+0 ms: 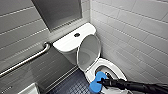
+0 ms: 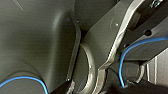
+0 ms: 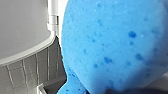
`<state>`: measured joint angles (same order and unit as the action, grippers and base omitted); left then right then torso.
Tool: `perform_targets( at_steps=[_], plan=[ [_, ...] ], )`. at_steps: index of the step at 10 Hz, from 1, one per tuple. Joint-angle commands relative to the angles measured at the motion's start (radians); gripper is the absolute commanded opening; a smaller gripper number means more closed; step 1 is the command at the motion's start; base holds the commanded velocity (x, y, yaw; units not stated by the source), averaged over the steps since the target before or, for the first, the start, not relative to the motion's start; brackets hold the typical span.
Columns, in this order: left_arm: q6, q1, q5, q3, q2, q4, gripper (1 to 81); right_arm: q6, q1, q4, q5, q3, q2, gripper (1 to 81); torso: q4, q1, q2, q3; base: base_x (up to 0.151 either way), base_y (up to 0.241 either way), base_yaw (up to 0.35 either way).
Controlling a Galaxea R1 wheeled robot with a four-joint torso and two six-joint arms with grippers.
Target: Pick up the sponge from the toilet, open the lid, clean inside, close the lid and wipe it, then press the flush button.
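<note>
The sponge [image 1: 97, 82] is clamped in my right hand [image 1: 103, 81]. The hand is closed on one side of it, and most of the blue pad sticks out past the fingertips, away from my arm. In the right wrist view the sponge [image 3: 112, 45] sits right up against the camera, which fits a firm hold. Its long axis runs across the line of my reach rather than along it, so I judge a broad face is free to press on a surface.

The pad hangs over the near rim of the toilet [image 1: 87, 75], at the left side of the bowl. The open hollow of the bowl lies just beyond my hand and a little below it, inside the seat ring [image 1: 118, 71]. That is the relation that matters for cleaning: the inside is ahead of and under the sponge, close by, with nothing between.

Further beyond the hand the lid [image 1: 88, 51] is already up, tilted back against the tank [image 1: 66, 42]. The flush button [image 1: 77, 35] sits on the tank top behind it. Off to the far side of the tank a grab bar [image 1: 27, 60] runs along the tiled wall, well apart from my hand, above the dark floor [image 1: 72, 86].
</note>
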<state>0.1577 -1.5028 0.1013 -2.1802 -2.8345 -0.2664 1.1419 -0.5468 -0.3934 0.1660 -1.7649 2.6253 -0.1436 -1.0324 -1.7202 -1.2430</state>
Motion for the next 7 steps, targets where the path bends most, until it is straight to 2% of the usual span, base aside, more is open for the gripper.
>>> perform_targets(
  at_steps=[1, 4, 7],
  plan=[
    [-0.004, -0.032, -0.078, 0.014, 0.012, -0.01, 81.1, 0.009, 0.011, -0.025, 0.052, 0.142, -0.129, 1.0, 0.0, 0.0, 0.0, 0.0, 0.0, 0.0, 0.0],
    [-0.006, -0.032, -0.078, 0.014, 0.012, -0.011, 81.1, 0.009, -0.028, -0.025, 0.044, 0.306, -0.333, 1.0, 0.0, 0.0, 0.0, 0.0, 0.0, 0.0, 0.0],
    [-0.006, -0.032, -0.077, 0.014, 0.013, -0.016, 81.1, 0.009, -0.1, -0.025, 0.009, 0.335, -0.436, 1.0, 0.0, 0.0, 0.0, 0.0, 0.0, 0.0, 0.0]
  ],
)
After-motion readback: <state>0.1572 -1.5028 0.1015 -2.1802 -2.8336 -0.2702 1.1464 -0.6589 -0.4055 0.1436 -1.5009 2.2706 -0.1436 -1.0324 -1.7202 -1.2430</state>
